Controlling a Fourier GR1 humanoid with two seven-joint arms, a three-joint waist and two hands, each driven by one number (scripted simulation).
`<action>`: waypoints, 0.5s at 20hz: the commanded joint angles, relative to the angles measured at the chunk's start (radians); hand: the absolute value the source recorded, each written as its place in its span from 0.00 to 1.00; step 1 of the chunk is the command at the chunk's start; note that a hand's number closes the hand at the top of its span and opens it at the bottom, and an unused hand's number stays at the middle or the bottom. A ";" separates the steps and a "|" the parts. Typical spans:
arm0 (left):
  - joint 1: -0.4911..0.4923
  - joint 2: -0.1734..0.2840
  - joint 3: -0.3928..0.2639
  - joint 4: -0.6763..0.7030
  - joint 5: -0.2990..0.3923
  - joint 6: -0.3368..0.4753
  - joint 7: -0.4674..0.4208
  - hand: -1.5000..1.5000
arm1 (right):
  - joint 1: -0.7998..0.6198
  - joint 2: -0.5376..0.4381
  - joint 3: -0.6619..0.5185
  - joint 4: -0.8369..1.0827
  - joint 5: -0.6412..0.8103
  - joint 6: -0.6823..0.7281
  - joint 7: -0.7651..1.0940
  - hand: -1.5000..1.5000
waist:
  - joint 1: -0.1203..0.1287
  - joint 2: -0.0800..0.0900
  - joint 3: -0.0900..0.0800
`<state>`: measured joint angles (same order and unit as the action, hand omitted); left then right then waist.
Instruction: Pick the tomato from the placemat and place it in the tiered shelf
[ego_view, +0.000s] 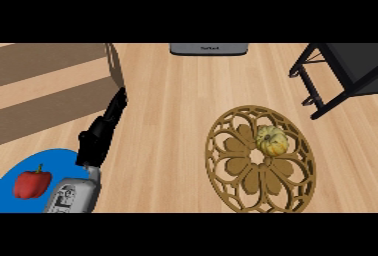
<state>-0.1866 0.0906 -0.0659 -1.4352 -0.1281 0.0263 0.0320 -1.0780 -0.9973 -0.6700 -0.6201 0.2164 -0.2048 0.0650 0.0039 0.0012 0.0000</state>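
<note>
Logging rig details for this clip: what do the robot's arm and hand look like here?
Only one arm shows, at the lower left: a light grey forearm with a boxy casing and small dark markings on its face. It narrows to a slim wrist carrying a matte black left hand with long slender fingers. No cables or sleeves are visible. The right arm is out of view.

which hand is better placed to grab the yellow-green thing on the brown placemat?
Judging by this view, the left hand: it's the only one showing, fingers straight, left of the placemat. The yellow-green fruit lies on the mat's upper part. Right hand isn't in view.
</note>
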 joint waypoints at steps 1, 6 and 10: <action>0.006 0.001 -0.005 -0.034 -0.006 0.002 0.030 0.50 | 0.004 -0.144 -0.049 0.049 -0.035 0.064 0.109 0.00 | -0.002 -0.002 0.000; 0.026 -0.006 -0.009 -0.066 -0.008 0.010 0.053 0.50 | 0.169 -0.292 -0.094 0.146 -0.064 0.255 0.131 0.00 | -0.010 -0.002 0.002; 0.025 0.010 0.027 -0.012 0.019 -0.011 -0.006 0.50 | 0.308 -0.406 -0.172 0.255 -0.107 0.411 0.038 0.00 | -0.025 0.000 0.004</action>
<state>-0.1595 0.0965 -0.0524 -1.4540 -0.1228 0.0244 0.0263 -0.8781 -1.3048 -0.7864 -0.4565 0.1405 0.0775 0.1597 -0.0138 -0.0002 0.0017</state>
